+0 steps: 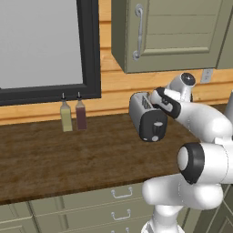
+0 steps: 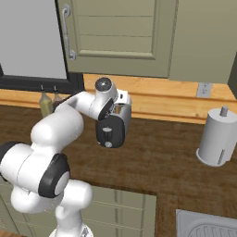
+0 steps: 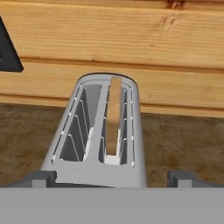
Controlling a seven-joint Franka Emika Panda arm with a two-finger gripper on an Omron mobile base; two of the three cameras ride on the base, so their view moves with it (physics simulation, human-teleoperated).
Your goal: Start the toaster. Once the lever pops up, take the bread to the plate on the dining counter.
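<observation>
Nearest your hand camera, the two dark finger tips of the hand (image 3: 112, 178) stand far apart, one at each lower corner of that view, wide open and holding nothing. Between and beyond them you see one toaster (image 3: 101, 131), silver-grey, with two top slots. The right slot holds one slice of bread (image 3: 114, 117), standing on edge with its tan crust edge up; the left slot shows only its wire guides.

From the base cameras you see that toaster (image 1: 146, 116) standing on the dark wood table (image 1: 68, 154), near its back edge against the plank wall, with its black end panel facing the front edge. On that panel you can make out one small pale lever (image 1: 157, 124), sitting about halfway up the panel. Your arm reaches over the toaster from the front, the hand just above its top.

Two bottles (image 1: 73, 114) stand side by side toward the table's back left, under the window. One paper towel roll (image 2: 216, 137) stands well apart to the right.
</observation>
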